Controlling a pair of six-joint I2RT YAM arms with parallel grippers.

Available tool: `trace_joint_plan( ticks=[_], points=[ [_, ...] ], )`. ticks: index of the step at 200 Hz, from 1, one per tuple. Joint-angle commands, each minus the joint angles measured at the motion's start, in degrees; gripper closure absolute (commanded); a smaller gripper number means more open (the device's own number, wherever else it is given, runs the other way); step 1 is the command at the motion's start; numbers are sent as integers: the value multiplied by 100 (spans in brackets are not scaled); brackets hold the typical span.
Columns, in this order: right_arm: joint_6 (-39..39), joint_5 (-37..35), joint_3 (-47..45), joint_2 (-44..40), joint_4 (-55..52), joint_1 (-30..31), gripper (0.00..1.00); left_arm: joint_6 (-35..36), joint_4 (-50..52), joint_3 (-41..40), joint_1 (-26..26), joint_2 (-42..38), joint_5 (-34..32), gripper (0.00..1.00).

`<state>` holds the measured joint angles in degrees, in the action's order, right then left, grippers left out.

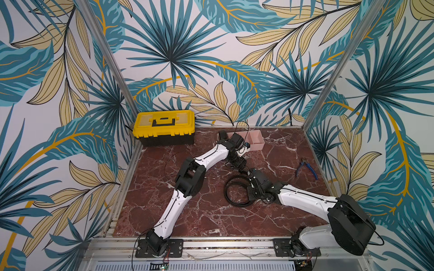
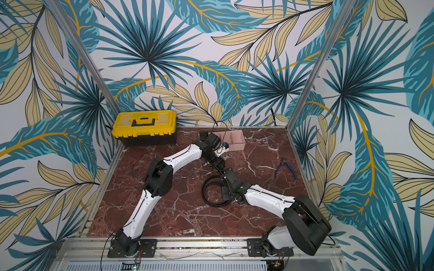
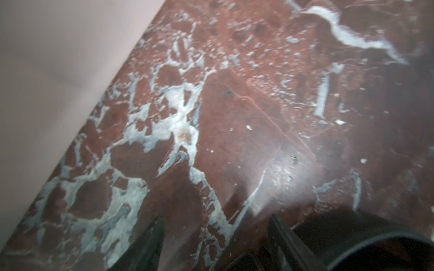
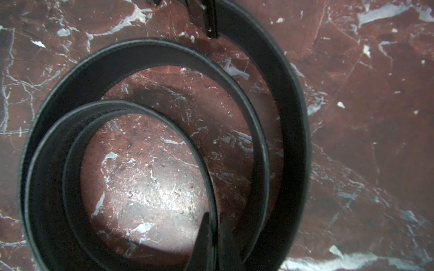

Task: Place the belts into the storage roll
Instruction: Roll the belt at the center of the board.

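Red-brown marble tabletop sits inside leaf-patterned walls. At its far left corner stands a yellow-and-black toolbox, lid down, contents hidden. Farther right along the far edge lies the pale pink tray, partly behind the left arm. Its two right compartments show bare pink floor, and a dark lump at its left end is too hidden to name. One black belt lies mid-table as a loose coil. The right gripper is pinched closed on the coil's innermost turn. The left gripper hovers with jaws well apart just beside the coil's outer turn, short of the tray, holding nothing.
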<state>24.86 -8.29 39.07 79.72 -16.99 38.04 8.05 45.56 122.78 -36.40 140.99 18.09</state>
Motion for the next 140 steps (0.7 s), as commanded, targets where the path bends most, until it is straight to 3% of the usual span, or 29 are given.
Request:
trace_joint_plan(
  ticks=[1, 24, 69, 140],
  points=[
    [-64, 73, -128, 49, -177, 33, 100, 703, -64, -211, 155, -600, 775, 29],
    [-104, 100, -93, 96, -206, 26, 100, 1468, -228, -799, 111, -1032, 716, 28],
    [-137, 138, -25, 184, -217, 31, 100, 2074, -399, -1571, 153, -1391, 1175, 24],
    [-109, 167, 48, 241, -272, 25, 100, 2287, -399, -1379, 81, -823, 403, 24]
  ],
)
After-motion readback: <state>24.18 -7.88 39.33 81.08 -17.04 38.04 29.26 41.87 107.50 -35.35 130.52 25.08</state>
